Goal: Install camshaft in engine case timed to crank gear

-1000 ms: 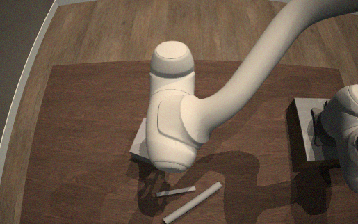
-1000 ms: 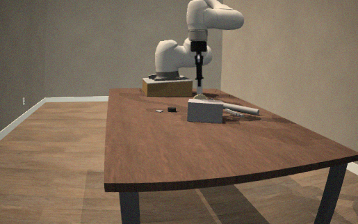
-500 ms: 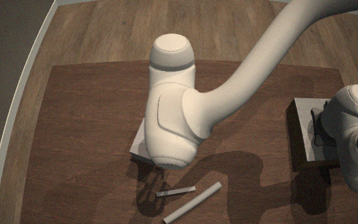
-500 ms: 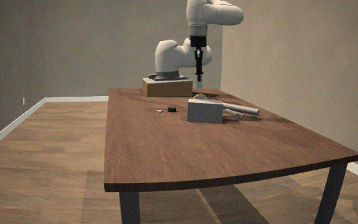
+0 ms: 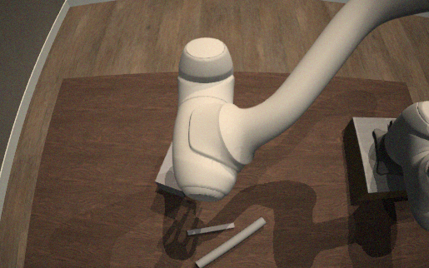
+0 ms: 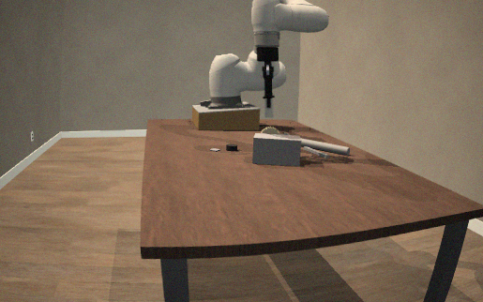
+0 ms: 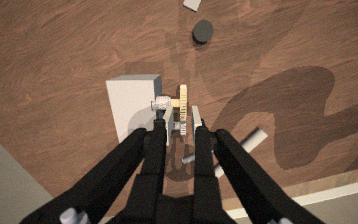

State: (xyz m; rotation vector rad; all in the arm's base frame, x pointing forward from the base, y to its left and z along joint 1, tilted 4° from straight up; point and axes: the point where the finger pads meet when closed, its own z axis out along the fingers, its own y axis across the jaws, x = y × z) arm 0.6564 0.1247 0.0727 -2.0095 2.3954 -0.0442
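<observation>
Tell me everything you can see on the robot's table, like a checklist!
Surface: dark brown wooden table, arm shadows across it.
Job's things: light grey box-shaped engine case stands on the table; the camshaft's yellowish big gear sits against its front. Timing marks too small to tell.
Clutter: long grey round rod, short grey flat bar, small black disc, tiny grey flat piece.
Grippers: black two-finger gripper hangs above the case, fingers slightly apart, holding nothing.
Cables: dark cable by the arm's foot.
Surroundings: tan box pedestal, wooden floor, grey walls.
</observation>
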